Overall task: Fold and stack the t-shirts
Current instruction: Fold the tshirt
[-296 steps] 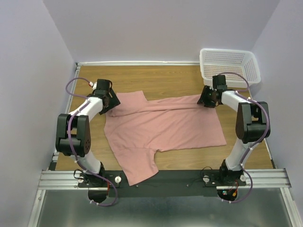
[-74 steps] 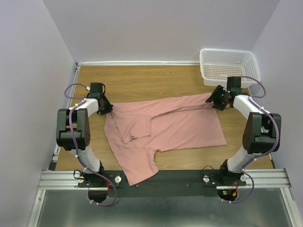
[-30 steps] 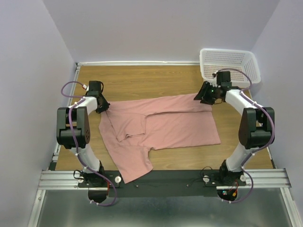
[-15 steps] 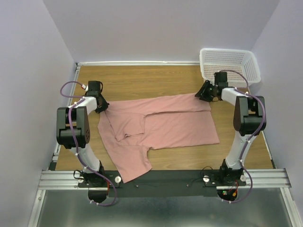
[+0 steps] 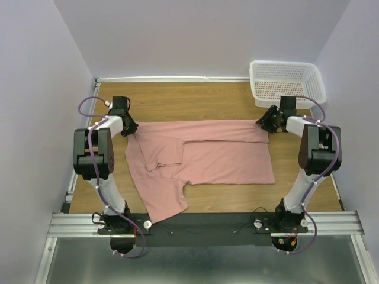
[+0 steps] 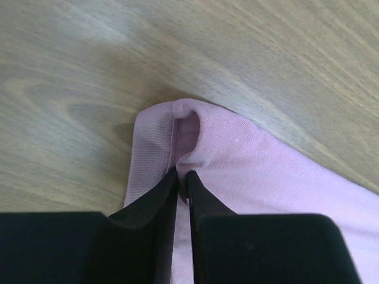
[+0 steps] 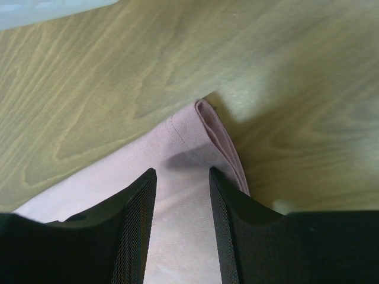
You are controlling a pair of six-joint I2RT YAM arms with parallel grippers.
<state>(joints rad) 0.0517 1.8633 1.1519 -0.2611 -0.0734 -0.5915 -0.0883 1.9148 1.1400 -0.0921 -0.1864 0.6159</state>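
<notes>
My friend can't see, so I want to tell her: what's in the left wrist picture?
The left gripper has its two black fingers pinched shut on a curled corner of the pink t-shirt. The shirt lies on a wooden table.

You have a white mesh basket (image 5: 266, 102) just beyond the right gripper (image 5: 265, 122) and a little to its outer side, close by, set in the far right corner of the wooden table (image 5: 195, 100). Bare wood grain stretches beyond the left gripper (image 5: 129, 129), up to the lavender back wall (image 5: 201, 35). Behind both grippers, along the table's near edge, you'll see an aluminium rail (image 5: 65, 225) with a black plate (image 5: 207, 222) lying across it.
</notes>
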